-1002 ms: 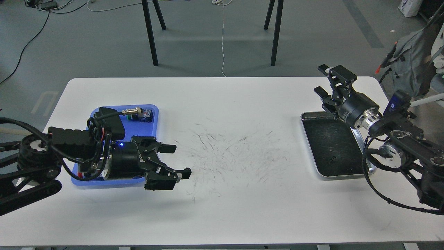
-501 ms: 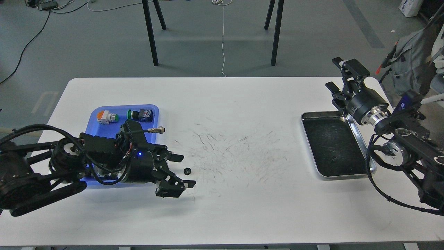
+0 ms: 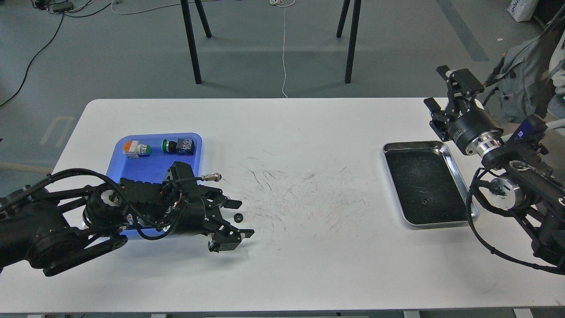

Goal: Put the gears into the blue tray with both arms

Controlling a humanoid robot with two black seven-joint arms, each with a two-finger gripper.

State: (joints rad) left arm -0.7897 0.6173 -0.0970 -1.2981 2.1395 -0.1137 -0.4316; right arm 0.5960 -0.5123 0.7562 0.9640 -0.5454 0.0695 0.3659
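1. The left gripper (image 3: pixel 238 218) hangs low over the white table (image 3: pixel 309 274), just right of the blue tray (image 3: pixel 115 152). Its jaws stand wide apart and hold nothing; a small black gear (image 3: pixel 237 217) lies on the table in the gap between them, and I cannot tell whether either finger touches it.
2. Half a second ago the gear lay in the same spot, while the gripper sat a little nearer the tray; it has since slid outward so the fingers now flank the gear. I judge it is lining up to close on it.
3. Inside the tray, at its far end, sit two push-buttons (image 3: pixel 137 149), one orange-capped, one green. No gear shows there.
4. Well away from the tray, across the table, the right gripper (image 3: pixel 443 95) has risen and drawn back from the steel tray (image 3: pixel 459 176). Its fingers are spread, empty.
5. A tiny dark speck (image 3: pixel 423 202) in the steel tray may be another gear; too small to tell.
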